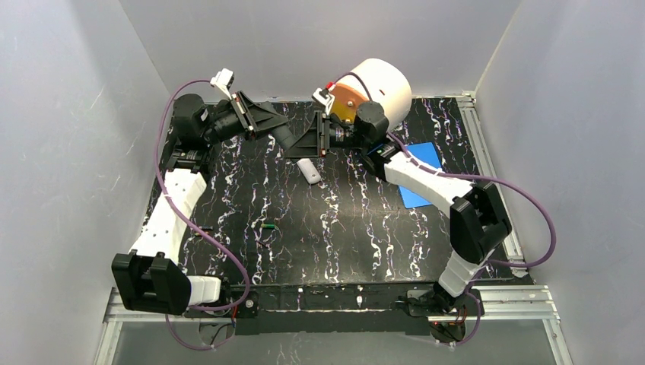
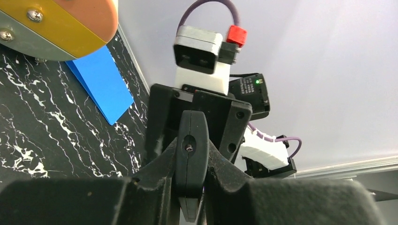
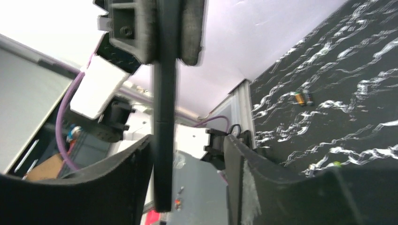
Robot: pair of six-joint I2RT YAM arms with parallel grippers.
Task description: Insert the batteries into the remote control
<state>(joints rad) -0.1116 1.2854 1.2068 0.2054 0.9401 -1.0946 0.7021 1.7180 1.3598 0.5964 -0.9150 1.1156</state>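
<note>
My left gripper (image 1: 266,125) is shut on a black remote control (image 1: 283,138) and holds it above the far middle of the mat. In the left wrist view the remote (image 2: 191,136) stands end-on, pinched in the left gripper (image 2: 192,161). My right gripper (image 1: 306,143) faces it from the right. Its jaws are open around the remote's other end (image 3: 164,117); the remote lies against one finger (image 3: 136,164), and the other finger (image 3: 244,168) stands apart. A green battery (image 1: 268,226) lies mid-mat. Two more batteries (image 3: 302,98), one of them orange, lie together on the mat.
A small white oblong piece (image 1: 308,170) lies on the mat below the grippers. A white drum with an orange face (image 1: 376,90) stands at the back. A blue sheet (image 1: 418,175) lies at the right, under the right arm. Grey walls close in three sides.
</note>
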